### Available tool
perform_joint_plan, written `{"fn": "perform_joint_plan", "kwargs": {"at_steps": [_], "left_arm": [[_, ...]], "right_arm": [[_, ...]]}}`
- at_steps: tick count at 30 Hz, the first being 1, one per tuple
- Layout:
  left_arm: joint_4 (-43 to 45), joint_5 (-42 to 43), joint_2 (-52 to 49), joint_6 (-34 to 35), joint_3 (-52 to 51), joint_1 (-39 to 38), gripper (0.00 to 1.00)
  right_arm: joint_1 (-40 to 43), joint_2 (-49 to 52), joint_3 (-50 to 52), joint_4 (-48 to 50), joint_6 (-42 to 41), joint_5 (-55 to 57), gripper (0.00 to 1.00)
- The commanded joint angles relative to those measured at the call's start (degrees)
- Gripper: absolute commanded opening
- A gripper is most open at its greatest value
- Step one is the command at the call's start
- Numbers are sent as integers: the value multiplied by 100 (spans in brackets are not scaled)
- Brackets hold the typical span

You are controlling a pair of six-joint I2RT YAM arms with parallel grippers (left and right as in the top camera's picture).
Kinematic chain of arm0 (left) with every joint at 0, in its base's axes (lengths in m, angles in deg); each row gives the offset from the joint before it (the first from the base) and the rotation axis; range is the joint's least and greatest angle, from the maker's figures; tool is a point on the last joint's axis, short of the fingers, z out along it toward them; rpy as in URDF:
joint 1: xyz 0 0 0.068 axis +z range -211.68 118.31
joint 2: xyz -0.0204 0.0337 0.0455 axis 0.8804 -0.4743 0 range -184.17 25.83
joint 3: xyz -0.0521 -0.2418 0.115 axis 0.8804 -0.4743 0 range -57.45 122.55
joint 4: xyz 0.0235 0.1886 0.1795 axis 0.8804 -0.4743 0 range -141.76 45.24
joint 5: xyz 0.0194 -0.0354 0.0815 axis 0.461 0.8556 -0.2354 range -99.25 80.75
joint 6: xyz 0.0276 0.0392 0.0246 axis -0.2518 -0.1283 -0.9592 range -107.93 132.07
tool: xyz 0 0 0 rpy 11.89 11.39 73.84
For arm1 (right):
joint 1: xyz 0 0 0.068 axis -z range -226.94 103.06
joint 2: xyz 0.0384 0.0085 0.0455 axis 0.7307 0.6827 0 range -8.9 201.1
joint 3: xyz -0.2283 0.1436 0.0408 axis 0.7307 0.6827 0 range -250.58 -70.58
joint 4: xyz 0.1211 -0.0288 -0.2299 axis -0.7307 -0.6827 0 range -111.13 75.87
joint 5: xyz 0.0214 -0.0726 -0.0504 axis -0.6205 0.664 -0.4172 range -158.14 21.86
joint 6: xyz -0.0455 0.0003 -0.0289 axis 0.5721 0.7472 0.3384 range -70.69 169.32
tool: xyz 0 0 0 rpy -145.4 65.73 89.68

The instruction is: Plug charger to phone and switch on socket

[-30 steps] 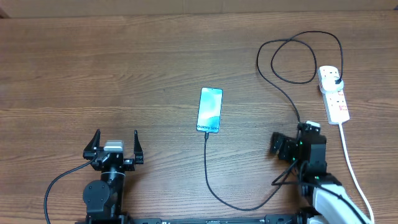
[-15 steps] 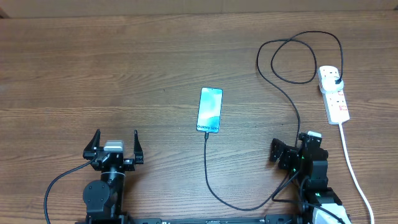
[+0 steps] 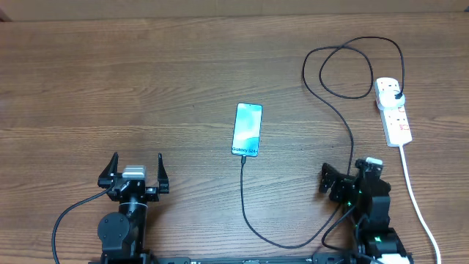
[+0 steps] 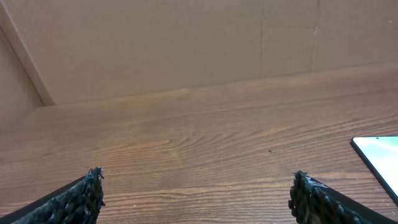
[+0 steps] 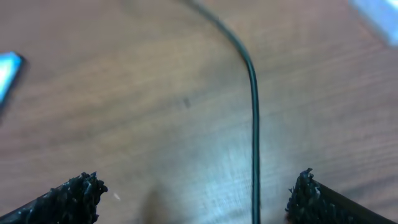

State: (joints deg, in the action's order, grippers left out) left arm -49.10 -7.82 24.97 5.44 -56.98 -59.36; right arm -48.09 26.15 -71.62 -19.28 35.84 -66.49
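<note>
The phone (image 3: 248,130) lies flat mid-table with its screen lit blue-teal. The black charger (image 3: 244,198) cable meets the phone's near end, loops along the front edge, passes under my right gripper and coils up to a white plug seated in the far end of the white socket (image 3: 396,117). My right gripper (image 3: 349,174) hovers open over the cable, which runs between its fingers without touching in the right wrist view (image 5: 254,124). My left gripper (image 3: 135,170) stands open and empty at the front left. The phone's corner (image 4: 380,155) shows in the left wrist view.
The socket's thick white cord (image 3: 415,194) runs down the right side toward the front edge. A cardboard wall (image 4: 186,43) stands behind the table. The cable's loop (image 3: 352,70) lies at the back right.
My right gripper has drawn back toward the front edge and slightly right, staying open. The left arm, phone and cable have not moved.
</note>
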Motion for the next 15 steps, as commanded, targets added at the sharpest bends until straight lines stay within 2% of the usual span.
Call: {"fn": "perform_joint_plan", "kwargs": {"at_steps": [1,6,15], "left_arm": [[-11,-37,61,-109,-20,-37,100],[-13,-37,61,-109,-20,-37,100],[-13,-37,61,-109,-20,-37,100]], "right_arm": [[26,-627,61,33,7,-33,100],[-31,-1659,61,35,7,-39,100],[-59,-2540,61,28,15,-157,100]]}}
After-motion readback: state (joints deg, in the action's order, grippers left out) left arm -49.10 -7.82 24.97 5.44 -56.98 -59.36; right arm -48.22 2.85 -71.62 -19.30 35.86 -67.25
